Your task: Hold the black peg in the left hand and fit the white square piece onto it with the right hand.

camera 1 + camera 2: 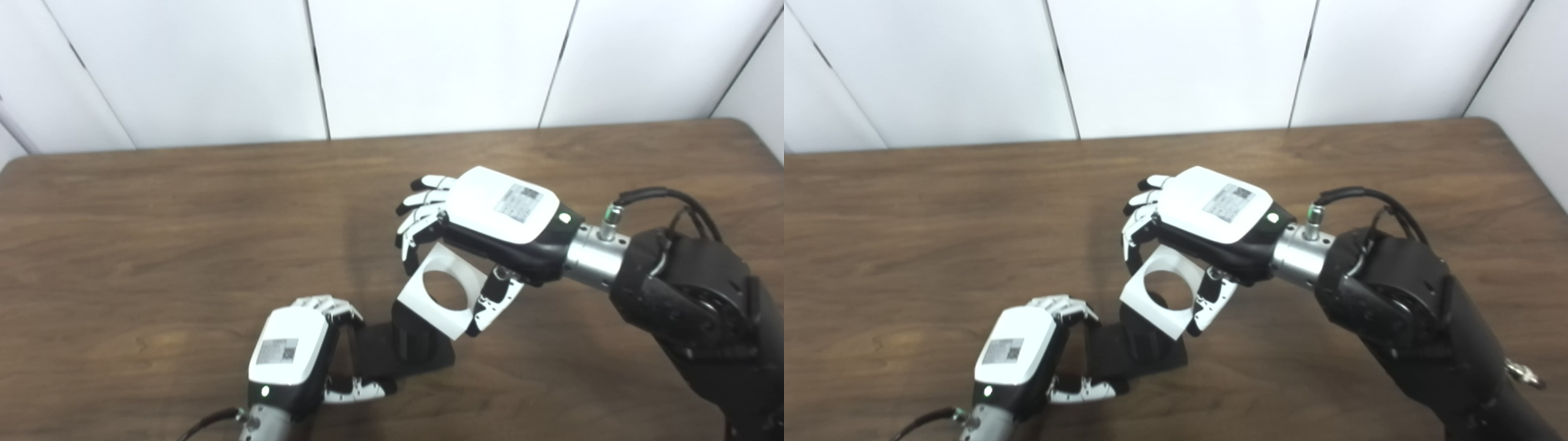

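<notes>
while the left hand clamps the black peg upright on the tabletop, the right hand pinches the white square piece, tilted, just above and right of the peg top.

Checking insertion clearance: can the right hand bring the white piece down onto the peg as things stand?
Probably yes. The right hand holds the white square piece tilted just above the black peg, which the left hand grips by its base. Nothing between them.
</notes>
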{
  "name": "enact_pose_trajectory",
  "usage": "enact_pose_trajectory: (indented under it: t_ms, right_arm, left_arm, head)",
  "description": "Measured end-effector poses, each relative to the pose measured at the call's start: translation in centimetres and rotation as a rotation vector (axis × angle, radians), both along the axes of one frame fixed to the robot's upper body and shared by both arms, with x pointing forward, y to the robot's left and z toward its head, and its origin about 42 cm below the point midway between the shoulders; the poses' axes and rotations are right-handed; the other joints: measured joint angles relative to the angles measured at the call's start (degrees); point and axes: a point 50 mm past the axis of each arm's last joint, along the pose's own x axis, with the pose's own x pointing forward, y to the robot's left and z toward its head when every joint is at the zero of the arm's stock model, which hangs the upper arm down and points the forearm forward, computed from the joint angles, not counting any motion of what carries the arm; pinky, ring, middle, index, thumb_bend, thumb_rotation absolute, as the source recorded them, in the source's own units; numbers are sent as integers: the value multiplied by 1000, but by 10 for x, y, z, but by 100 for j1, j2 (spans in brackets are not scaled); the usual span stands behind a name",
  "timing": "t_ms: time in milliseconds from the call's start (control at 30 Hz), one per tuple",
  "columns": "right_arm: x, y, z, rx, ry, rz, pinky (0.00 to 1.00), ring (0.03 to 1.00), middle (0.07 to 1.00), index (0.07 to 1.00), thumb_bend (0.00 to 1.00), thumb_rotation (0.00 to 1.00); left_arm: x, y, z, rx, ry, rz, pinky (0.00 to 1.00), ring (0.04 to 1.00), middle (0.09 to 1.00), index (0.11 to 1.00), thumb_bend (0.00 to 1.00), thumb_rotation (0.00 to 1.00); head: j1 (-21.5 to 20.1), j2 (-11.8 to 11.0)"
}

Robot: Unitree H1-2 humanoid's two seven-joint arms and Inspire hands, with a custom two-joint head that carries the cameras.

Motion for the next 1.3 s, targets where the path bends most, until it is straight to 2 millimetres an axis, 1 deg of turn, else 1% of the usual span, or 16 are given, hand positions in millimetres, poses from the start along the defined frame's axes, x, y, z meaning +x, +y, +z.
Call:
enact_pose_trajectory:
  t_ms: [267, 433, 833, 1000, 1133, 1300]
  right_arm:
    - [-2, 3, -11, -7, 33, 5, 969, 881, 742, 482, 523, 128]
    - [2, 4, -16, -9, 50, -7, 970, 888, 750, 482, 522, 127]
    - [10, 15, -23, -2, 51, -9, 997, 898, 748, 481, 523, 127]
    - [13, 16, -25, -7, 49, -15, 1000, 902, 748, 482, 523, 127]
    - [14, 21, -29, -12, 48, 1, 1000, 910, 753, 482, 524, 129]
    - [14, 24, -30, -21, 41, 4, 1000, 894, 745, 482, 524, 129]
  left_arm:
    - [0, -1, 2, 8, 4, -1, 786, 787, 718, 486, 522, 55]
    - [0, -2, 2, 7, 5, 0, 789, 789, 719, 486, 522, 54]
    - [-1, -3, 3, 6, 8, 0, 785, 787, 716, 485, 522, 54]
    - [-1, -4, 4, 3, 8, 1, 786, 786, 717, 485, 522, 54]
    - [-1, -4, 4, 7, 9, -1, 790, 790, 719, 485, 522, 54]
    - [-1, -5, 4, 7, 9, 1, 789, 787, 717, 485, 522, 54]
  head:
    - [9, 18]
    - [18, 44]
    - [53, 97]
    - [70, 123]
    - [88, 132]
    - [97, 141]
